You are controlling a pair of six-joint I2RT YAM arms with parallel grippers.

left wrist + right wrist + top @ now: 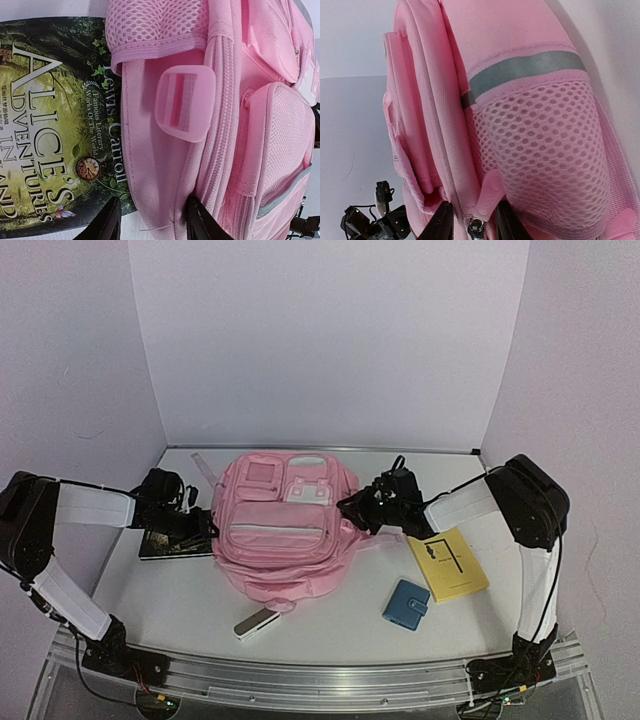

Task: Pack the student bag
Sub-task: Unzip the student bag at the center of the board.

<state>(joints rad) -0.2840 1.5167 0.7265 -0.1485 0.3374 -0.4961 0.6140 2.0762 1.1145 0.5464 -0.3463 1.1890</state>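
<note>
Student bag (285, 530) lies flat in the middle of the table (170, 595), front pockets up, between the two arms. At its left side the left gripper (155, 201) stands well open. One finger is over the book (45, 125) "Alice's Adventures", whose edge is under the bag's side, and the other is on the pink fabric, with a fold of it between them. Near the bag's front edge lies a small white flat thing (257, 622). At the right side the right gripper (474, 204) is partly open around the zip pull (489, 197) – a gap shows beside the pull, so it is not clamped. Further right lie a small blue case (406, 604) and a yellow booklet (447, 563).
</note>
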